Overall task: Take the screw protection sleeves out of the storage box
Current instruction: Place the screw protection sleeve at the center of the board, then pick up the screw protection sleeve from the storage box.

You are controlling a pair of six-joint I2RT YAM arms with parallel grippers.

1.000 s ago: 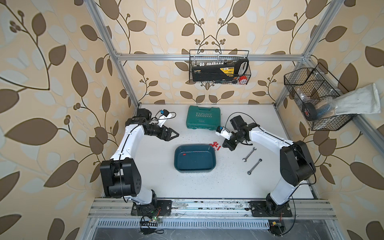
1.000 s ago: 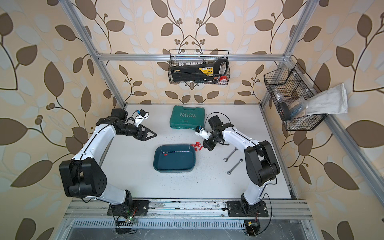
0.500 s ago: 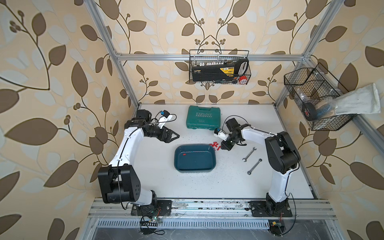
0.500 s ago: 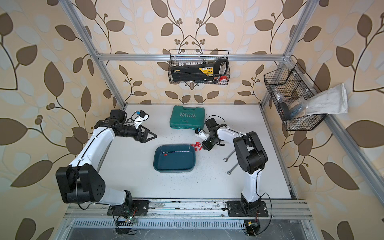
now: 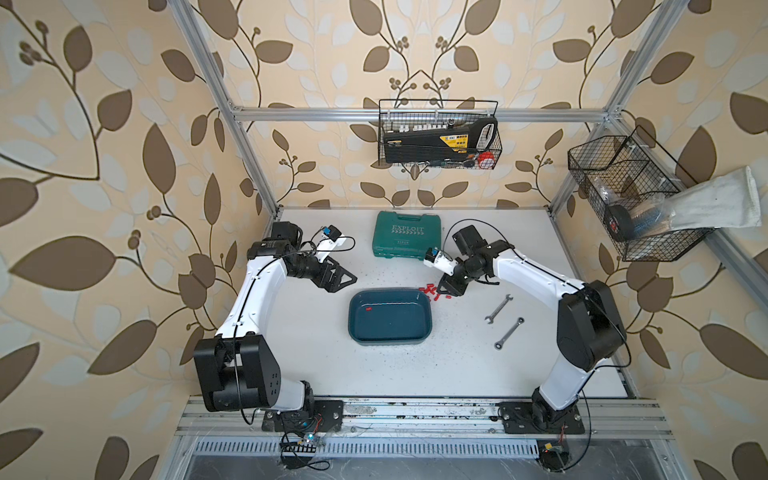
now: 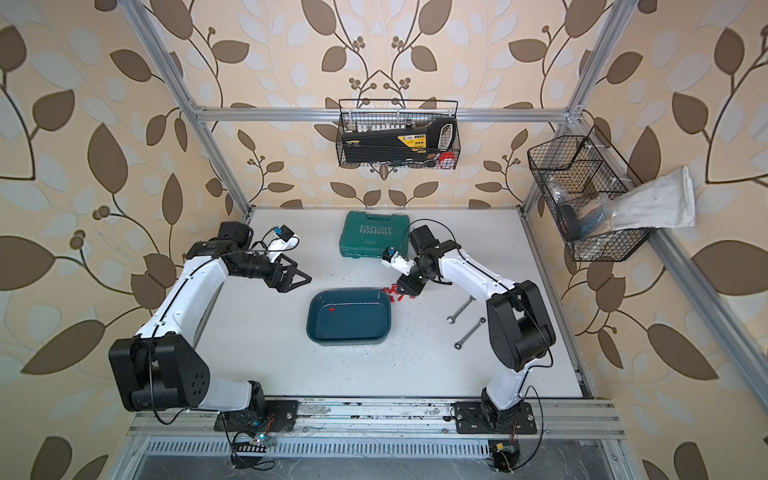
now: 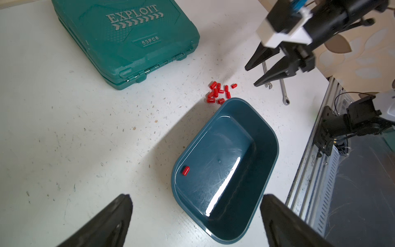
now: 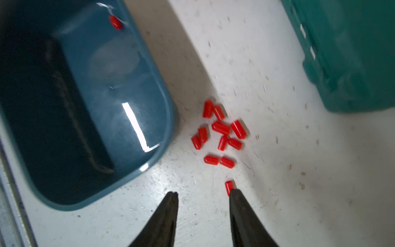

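Observation:
The storage box (image 5: 390,343) is a teal-blue tray at mid-table, seen in both top views (image 6: 349,341). One red screw protection sleeve (image 5: 368,308) lies inside it near a corner (image 7: 185,170). Several more sleeves (image 5: 430,291) lie in a pile on the table just beyond the box's far right corner (image 8: 221,130). My right gripper (image 8: 203,193) hovers low beside that pile, open, with nothing between its fingers. One sleeve (image 8: 228,186) lies on the table at one fingertip. My left gripper (image 7: 195,197) is wide open and empty, left of the box (image 5: 345,282).
A green case lettered EXPLOIT (image 5: 405,235) lies behind the box. Two wrenches (image 5: 498,309) (image 5: 509,332) lie to the right of it. Wire baskets hang on the back wall (image 5: 438,133) and the right wall (image 5: 631,199).
My right gripper was shut and has opened beside the pile, and a sleeve now lies at its fingertip. The left arm has hardly moved.

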